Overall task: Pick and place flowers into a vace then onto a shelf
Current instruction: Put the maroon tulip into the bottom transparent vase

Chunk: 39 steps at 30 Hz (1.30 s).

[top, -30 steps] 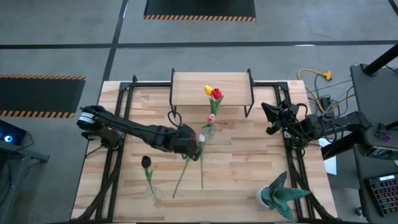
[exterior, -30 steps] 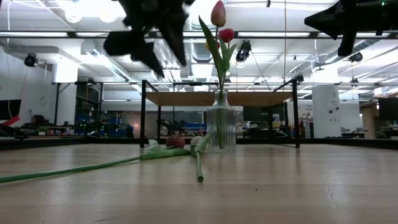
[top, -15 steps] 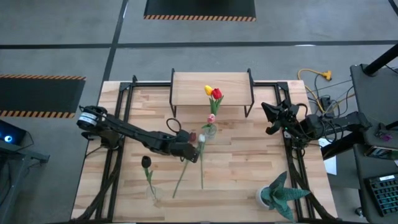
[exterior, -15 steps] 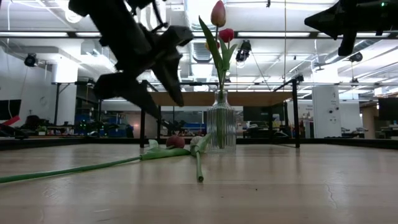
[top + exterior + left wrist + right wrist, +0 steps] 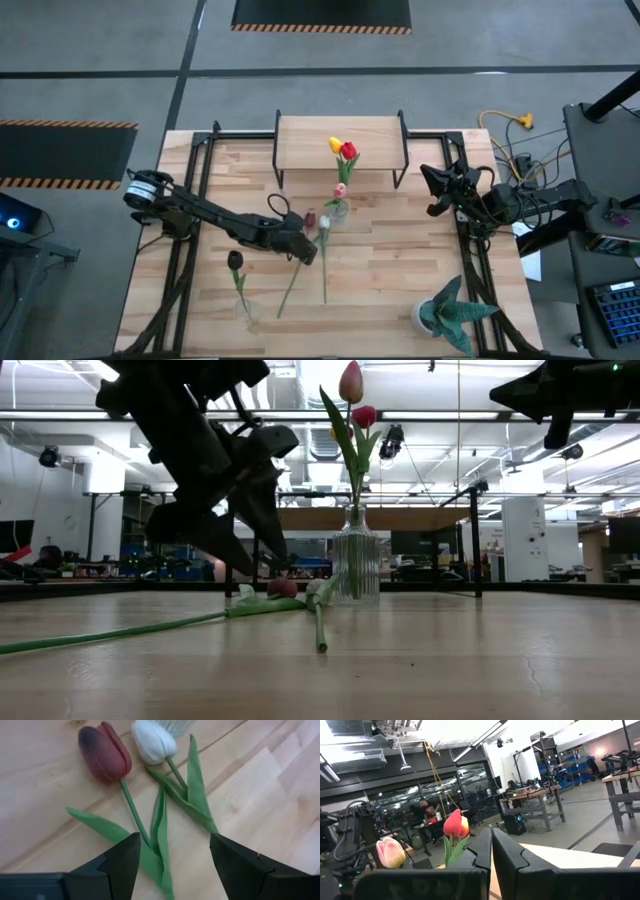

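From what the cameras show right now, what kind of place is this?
Most likely a robotics lab in an industrial workspace. Hazard-striped floor mats lie on bare concrete around the wooden table, exposed ceiling ducts run overhead, and workbenches fill the room behind.

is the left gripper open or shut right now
Open: the left gripper has its two fingers spread apart, straddling the red tulip stem on the table.

Three tulips stood upright in glass vase before wooden shelf; maroon tulip, white tulip lay flat beside vase.
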### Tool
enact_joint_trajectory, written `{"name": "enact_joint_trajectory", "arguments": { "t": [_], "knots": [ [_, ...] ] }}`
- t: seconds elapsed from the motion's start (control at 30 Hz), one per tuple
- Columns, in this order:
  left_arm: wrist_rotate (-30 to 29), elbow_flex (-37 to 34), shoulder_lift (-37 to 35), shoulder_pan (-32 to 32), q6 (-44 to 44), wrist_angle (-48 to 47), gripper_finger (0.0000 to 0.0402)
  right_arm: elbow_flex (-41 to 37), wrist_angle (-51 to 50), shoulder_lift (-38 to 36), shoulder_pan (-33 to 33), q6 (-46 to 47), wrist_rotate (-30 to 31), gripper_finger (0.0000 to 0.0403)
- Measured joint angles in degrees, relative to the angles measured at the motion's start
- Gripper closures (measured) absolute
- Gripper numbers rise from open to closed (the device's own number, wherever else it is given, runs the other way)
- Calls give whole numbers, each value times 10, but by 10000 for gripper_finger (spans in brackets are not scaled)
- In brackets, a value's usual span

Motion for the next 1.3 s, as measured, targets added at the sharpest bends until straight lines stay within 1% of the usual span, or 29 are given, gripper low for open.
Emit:
{"name": "enact_joint_trajectory", "arguments": {
  "t": [0.23,0.3,0.43,0.57,0.9,1.1,1.3],
  "knots": [
    [0,-1,11,1,1,0,178,0,0,0,0,-11,0,394],
    [5,0,25,1,1,3,178,0,0,0,0,-11,0,394],
    [38,16,57,1,2,5,178,0,0,0,0,-10,1,394],
    [36,33,85,0,0,-3,178,0,1,0,0,-10,1,394],
    [30,72,97,1,-15,-90,178,0,1,0,0,-9,0,394],
    [29,125,99,1,-13,-110,178,0,0,0,0,-10,1,394],
    [2,180,99,2,-18,-219,178,0,0,0,0,-15,0,394]
  ]
}}
